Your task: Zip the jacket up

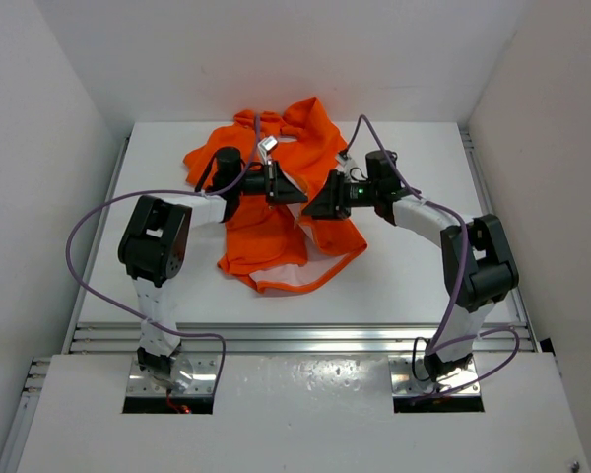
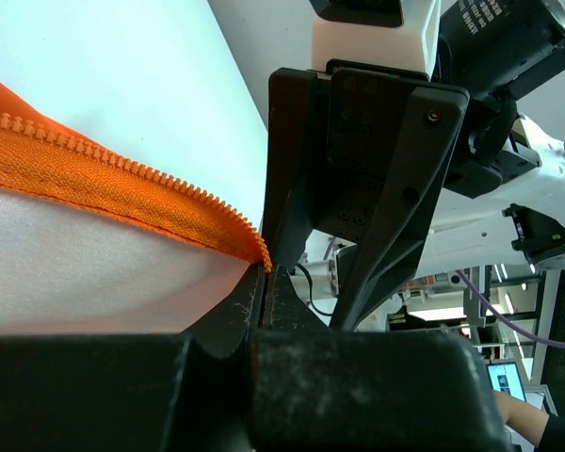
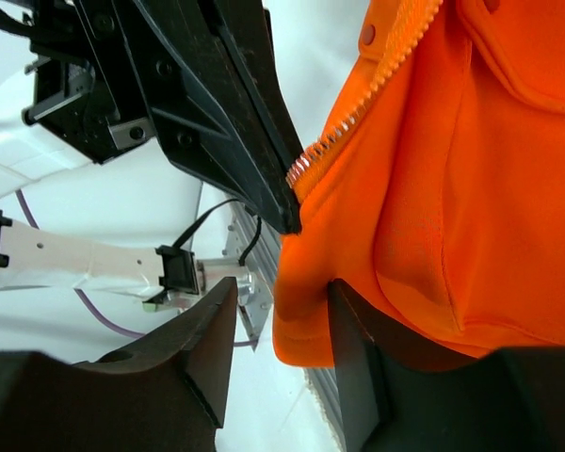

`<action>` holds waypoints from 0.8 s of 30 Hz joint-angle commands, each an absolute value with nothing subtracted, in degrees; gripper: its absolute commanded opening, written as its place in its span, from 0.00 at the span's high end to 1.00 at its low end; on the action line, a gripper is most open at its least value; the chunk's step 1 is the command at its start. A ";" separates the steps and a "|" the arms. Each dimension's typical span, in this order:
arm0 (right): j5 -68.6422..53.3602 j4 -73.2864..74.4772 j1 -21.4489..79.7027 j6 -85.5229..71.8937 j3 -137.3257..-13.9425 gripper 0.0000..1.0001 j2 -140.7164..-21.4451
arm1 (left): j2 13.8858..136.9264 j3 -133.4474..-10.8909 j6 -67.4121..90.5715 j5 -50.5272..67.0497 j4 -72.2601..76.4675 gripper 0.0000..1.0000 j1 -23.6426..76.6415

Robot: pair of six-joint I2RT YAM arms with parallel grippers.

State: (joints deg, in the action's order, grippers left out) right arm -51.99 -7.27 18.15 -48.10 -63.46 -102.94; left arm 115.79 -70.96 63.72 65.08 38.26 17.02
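Left hand [image 2: 264, 275] pinches the jacket [image 2: 94, 169] at its zipper.

A robotics lab — white enclosure walls [image 1: 39, 148], aluminium rails [image 1: 305, 338], monitor [image 2: 506, 377] behind.

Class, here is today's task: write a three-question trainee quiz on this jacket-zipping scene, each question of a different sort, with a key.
1. True or false: the left tool is shut on the zipper edge of the jacket.
2. What colour is the jacket's lining? A pale white; B black; C green.
3. Fill in: the right tool straddles the jacket's ____ hem.

Key: 1 true; 2 A; 3 orange.
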 commanded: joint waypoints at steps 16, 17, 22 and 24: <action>-51.77 -9.76 19.25 -49.13 -66.00 0.68 -105.12 | 114.17 -73.21 63.11 64.60 40.17 1.00 18.54; -51.77 -9.93 19.25 -49.13 -66.27 0.69 -105.20 | 114.17 -73.21 63.11 64.60 40.17 1.00 18.54; -51.50 -9.49 19.25 -49.48 -67.32 0.69 -106.08 | 114.70 -73.74 63.11 64.60 40.17 1.00 18.54; -51.33 -8.62 19.16 -49.31 -67.67 0.66 -106.26 | 114.70 -73.74 63.11 64.60 40.17 1.00 18.54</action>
State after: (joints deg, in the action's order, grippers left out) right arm -51.40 -8.47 18.90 -49.39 -64.93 -106.13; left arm 115.81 -71.55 63.53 64.34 38.15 17.69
